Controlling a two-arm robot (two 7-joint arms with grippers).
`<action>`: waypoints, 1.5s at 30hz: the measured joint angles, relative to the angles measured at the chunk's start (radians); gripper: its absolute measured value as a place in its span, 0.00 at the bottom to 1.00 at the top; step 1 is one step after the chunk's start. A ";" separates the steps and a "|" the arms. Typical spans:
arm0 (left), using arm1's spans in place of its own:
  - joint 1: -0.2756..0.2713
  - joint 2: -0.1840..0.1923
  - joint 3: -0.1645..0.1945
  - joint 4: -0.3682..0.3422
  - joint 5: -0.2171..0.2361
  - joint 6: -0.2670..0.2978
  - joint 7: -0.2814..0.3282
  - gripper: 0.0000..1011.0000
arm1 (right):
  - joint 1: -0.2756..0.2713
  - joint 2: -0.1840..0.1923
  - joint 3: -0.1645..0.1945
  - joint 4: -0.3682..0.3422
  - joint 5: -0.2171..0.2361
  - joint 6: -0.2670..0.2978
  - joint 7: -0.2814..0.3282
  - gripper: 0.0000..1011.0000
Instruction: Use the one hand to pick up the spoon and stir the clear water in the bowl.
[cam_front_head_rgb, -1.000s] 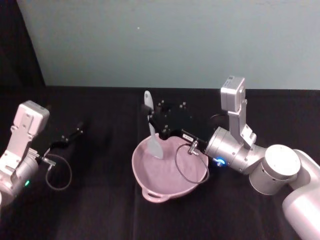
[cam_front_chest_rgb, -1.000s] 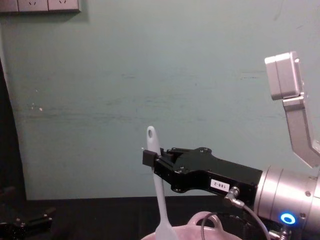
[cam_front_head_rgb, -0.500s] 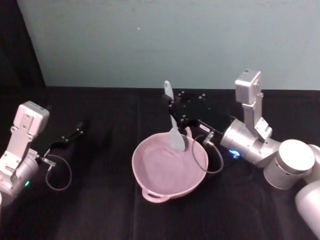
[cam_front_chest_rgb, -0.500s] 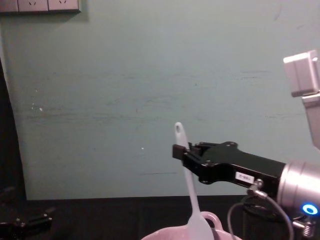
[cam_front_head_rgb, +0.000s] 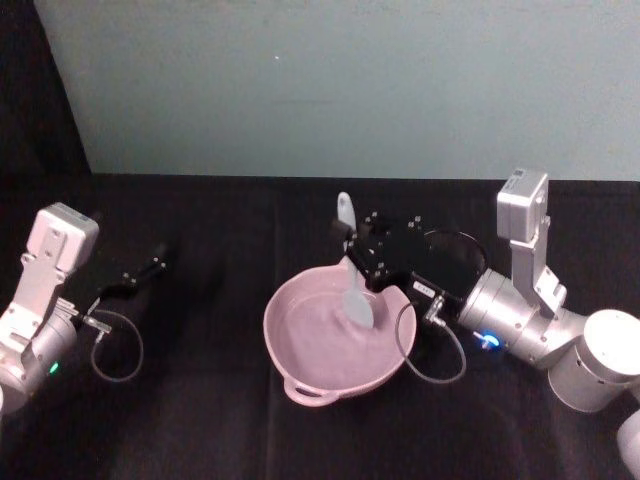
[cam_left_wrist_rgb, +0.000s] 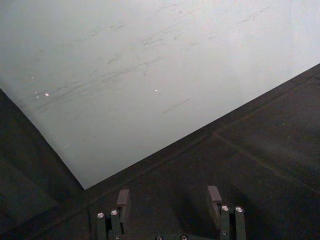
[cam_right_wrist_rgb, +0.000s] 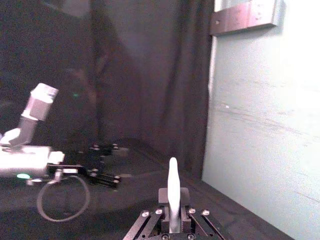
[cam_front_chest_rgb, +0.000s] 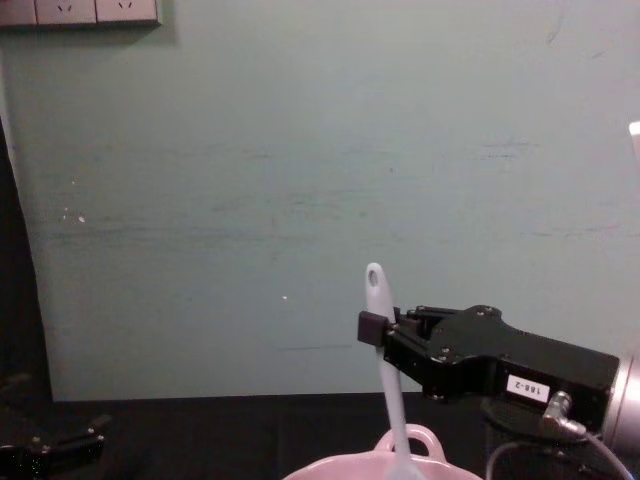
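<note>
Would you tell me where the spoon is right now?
In the head view the spoon stands nearly upright, clamped in the right pincer, its paddle head inside the pink bowl near its right rim.

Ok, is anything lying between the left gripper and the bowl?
No. In the head view, only bare black table lies between the parked left gripper and the bowl. The right gripper holds the spoon in the bowl.

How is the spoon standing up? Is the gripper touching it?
Touching. In the chest view the right gripper is shut on the spoon, just below its hole.
</note>
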 joint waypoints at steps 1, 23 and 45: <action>0.000 0.000 0.000 0.000 0.000 0.000 0.000 0.99 | -0.007 0.003 -0.003 -0.010 0.009 -0.001 0.011 0.12; 0.000 0.000 0.000 0.000 0.000 0.000 0.000 0.99 | 0.102 -0.078 -0.088 0.110 0.059 -0.040 0.109 0.13; 0.000 0.000 0.000 0.000 0.000 0.000 0.000 0.99 | 0.131 -0.046 -0.032 0.162 0.010 -0.055 0.037 0.12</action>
